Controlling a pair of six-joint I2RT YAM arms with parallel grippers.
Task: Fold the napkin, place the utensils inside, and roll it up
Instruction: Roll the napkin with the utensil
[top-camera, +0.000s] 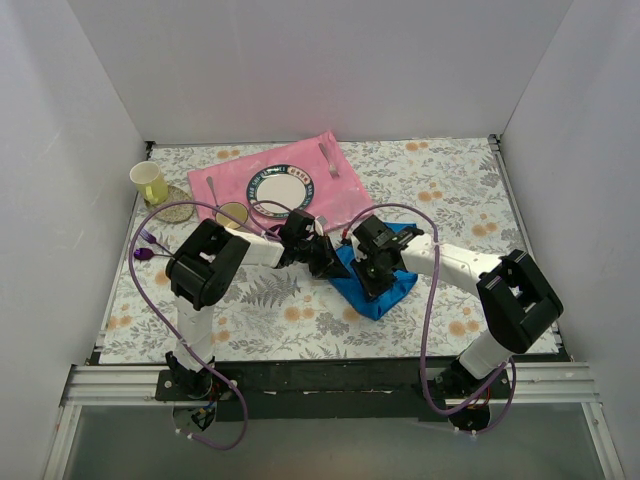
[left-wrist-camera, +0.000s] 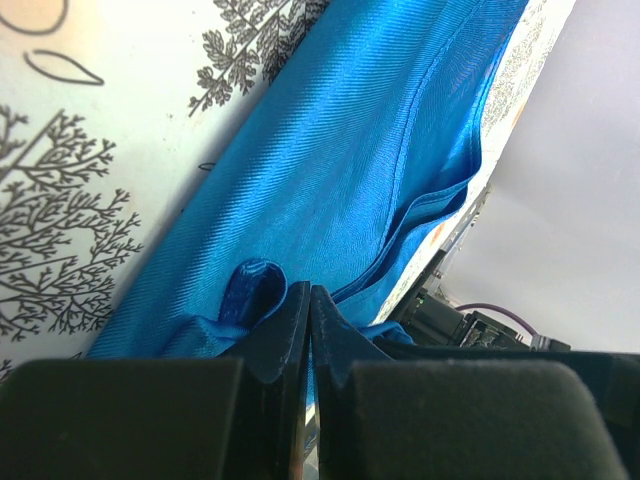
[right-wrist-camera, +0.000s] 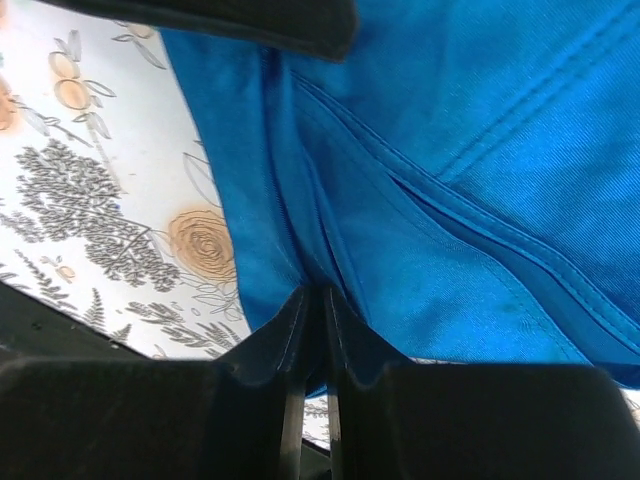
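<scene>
**Top view.** The napkin (top-camera: 385, 290) lies bunched on the counter (top-camera: 450, 180), at about 4 o'clock from its middle. My left jaws meet it from 9 o'clock and my right jaws from 1 o'clock, and both arms cover much of the cloth. At 11 o'clock lies a pink mat (top-camera: 335, 195) with a plate (top-camera: 280, 190) and a grey fork (top-camera: 328, 158) on it. The spoon (top-camera: 232, 213) lies at the mat's near left edge. A yellow cup (top-camera: 150, 182) stands at 10 o'clock and purple utensils (top-camera: 145, 246) lie at 9 o'clock, all well apart from the napkin. The counter has a floral cover, and white walls (top-camera: 300, 60) close in three sides.

**Left wrist.** My left jaws are closed, with the fingers (left-wrist-camera: 280, 330) pinching a small curl of the napkin (left-wrist-camera: 340, 180).

**Right wrist.** My right jaws are closed on a raised fold of the napkin (right-wrist-camera: 470, 150), with the fingers (right-wrist-camera: 275, 345) nearly touching.
</scene>
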